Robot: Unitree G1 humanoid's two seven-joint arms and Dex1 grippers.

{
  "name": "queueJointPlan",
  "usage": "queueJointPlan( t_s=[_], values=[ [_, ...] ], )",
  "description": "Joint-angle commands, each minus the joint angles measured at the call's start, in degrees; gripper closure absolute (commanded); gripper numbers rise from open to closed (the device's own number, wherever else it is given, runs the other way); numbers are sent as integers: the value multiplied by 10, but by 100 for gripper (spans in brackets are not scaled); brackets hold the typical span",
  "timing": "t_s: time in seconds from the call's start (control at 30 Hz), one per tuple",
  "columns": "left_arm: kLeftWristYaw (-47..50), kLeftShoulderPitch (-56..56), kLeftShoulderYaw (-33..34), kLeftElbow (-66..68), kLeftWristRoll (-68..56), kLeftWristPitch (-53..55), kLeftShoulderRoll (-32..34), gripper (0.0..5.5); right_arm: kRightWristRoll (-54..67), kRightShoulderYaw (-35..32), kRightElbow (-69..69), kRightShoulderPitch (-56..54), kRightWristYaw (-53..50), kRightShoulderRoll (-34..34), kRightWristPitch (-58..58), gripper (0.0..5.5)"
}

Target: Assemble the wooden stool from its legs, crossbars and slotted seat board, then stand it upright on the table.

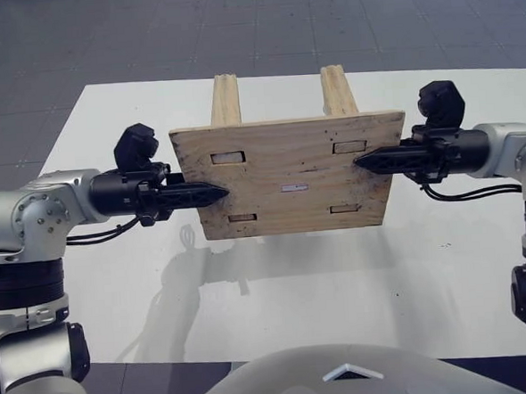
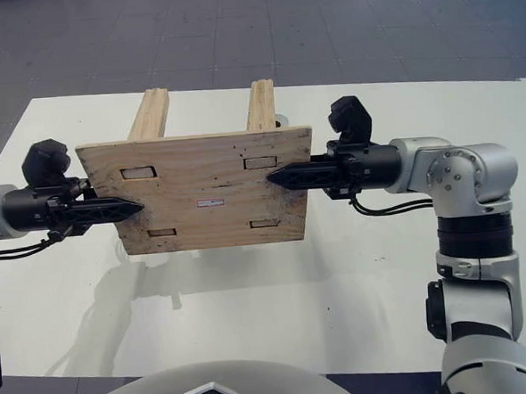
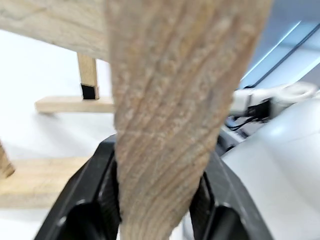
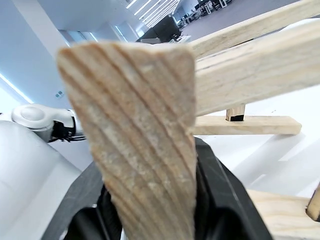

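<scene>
The slotted seat board (image 1: 288,173) of the wooden stool is held up above the white table (image 1: 430,294), its flat face turned toward me, four slots filled by tenons. Two legs (image 1: 226,99) stick out behind it toward the far edge. My left gripper (image 1: 211,193) is shut on the board's left edge. On the opposite edge, my right gripper (image 1: 368,162) is clamped the same way. In the left wrist view the board's edge (image 3: 165,125) sits between the black fingers (image 3: 100,190). The right wrist view shows the board's edge (image 4: 145,140) pinched likewise, with a crossbar (image 4: 245,125) beyond.
The table's far edge (image 1: 264,75) lies just behind the legs, with dark tiled floor beyond. Bare white tabletop stretches below the stool toward me.
</scene>
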Motion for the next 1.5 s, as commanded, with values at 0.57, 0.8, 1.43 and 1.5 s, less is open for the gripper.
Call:
queueJointPlan(
  t_s=[0.57, 0.8, 1.43, 1.5],
  values=[
    [262, -176, 59, 203, -323, 271, -12, 416, 491, 365, 362, -293, -79, -174, 200, 413],
    [299, -294, 36, 369, -268, 269, -47, 286, 420, 421, 537, -384, -35, -94, 200, 329],
    [304, -237, 21, 292, -247, 271, -51, 294, 88, 207, 522, -333, 13, -31, 200, 145],
    [309, -225, 17, 280, -254, 271, -47, 310, 76, 200, 521, -331, 13, -29, 200, 145]
  ],
)
